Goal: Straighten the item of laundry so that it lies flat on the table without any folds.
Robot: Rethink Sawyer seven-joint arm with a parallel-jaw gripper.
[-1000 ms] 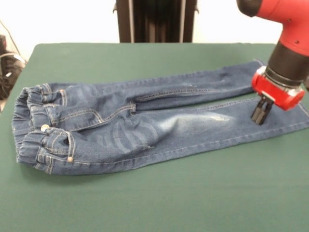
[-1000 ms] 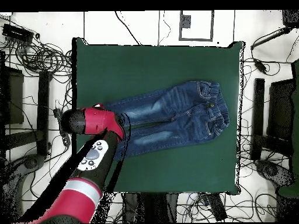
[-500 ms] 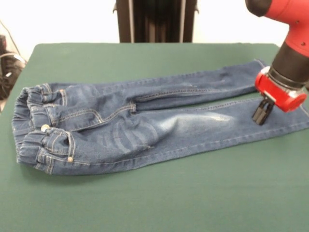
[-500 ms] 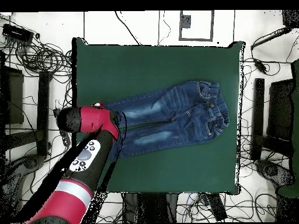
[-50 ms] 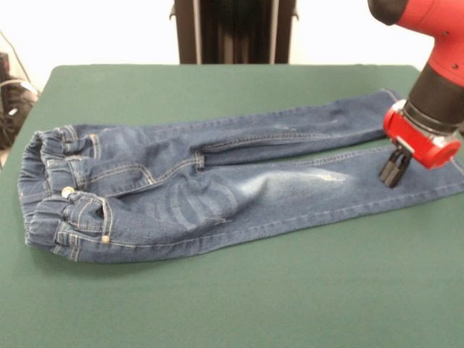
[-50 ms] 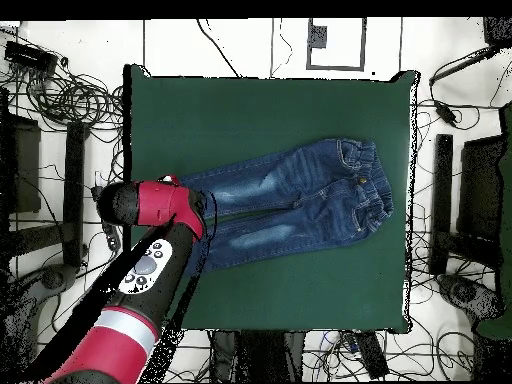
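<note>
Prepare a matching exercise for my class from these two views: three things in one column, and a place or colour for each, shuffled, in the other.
Things:
1. jeans
2. gripper
3. table

Descriptions:
A. dark green top
B. black tips over the lower end of a trouser leg
C. blue denim, spread out with the waistband at the front view's left

Pairs: 1-C, 2-B, 3-A

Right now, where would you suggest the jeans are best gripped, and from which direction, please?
Probably the bunched elastic waistband of the jeans, from straight above: it stands in raised gathers, while the legs lie nearly flat on the table. The gripper hangs over the hem end of the front leg, its fingers looking closed.
</note>
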